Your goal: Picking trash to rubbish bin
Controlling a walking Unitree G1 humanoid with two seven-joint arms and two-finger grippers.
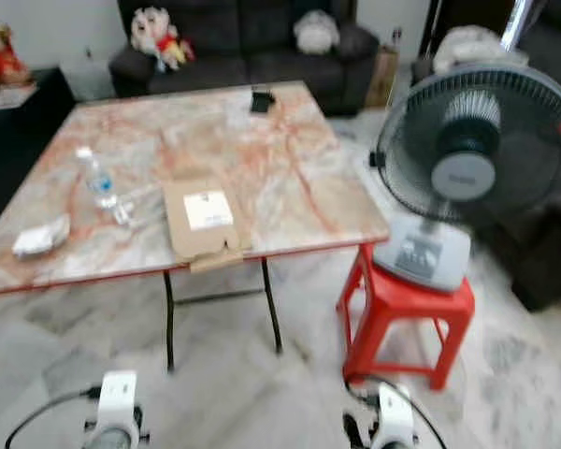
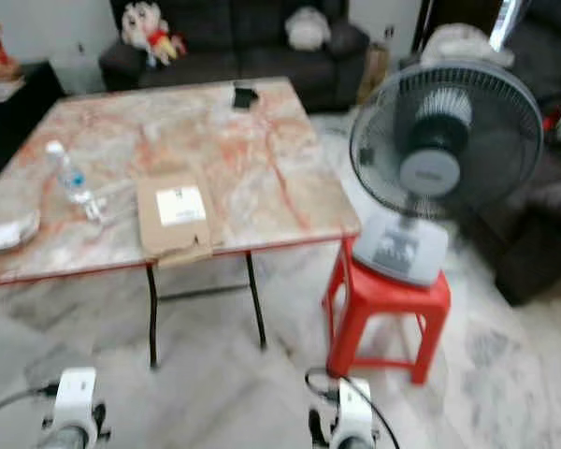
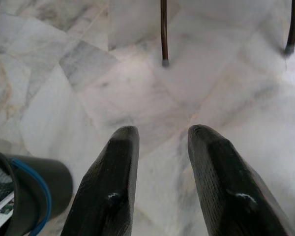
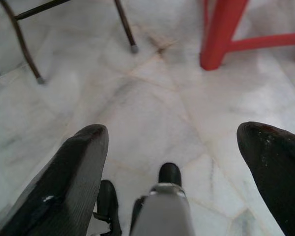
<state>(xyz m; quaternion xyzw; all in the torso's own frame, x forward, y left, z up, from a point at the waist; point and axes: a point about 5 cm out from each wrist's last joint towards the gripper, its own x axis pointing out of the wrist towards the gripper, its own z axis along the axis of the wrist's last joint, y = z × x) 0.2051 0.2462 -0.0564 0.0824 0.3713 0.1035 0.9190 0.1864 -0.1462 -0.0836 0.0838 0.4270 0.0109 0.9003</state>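
In the left eye view, a marble-patterned table [image 1: 290, 178] is seen ahead. A plastic bottle [image 1: 96, 178] stands on it near its left edge, a crumpled white wrapper [image 1: 41, 238] sits at the table's front left, and a flat cardboard box [image 1: 202, 221] overhangs the table's front edge. A small dark object [image 1: 261, 100] is set at the table's far edge. A fan [image 1: 467, 159] is carried on a red stool [image 1: 404, 313] just right of the table. A dark sofa [image 1: 252, 37] is seen beyond the table. Both arms are held low, well short of the table, with bare marble floor [image 1: 224, 374] between.

In the left wrist view, the left pincer [image 3: 160, 147] is held with its fingers [image 3: 110, 187] a little apart over the floor, nothing between them. A dark rubbish bin [image 3: 24, 191] with a blue rim is seen beside it, and table legs [image 3: 163, 32] are seen beyond.

In the right wrist view, the right pincer [image 4: 179, 147] is spread wide over bare floor, with the stool's legs and the table legs ahead.
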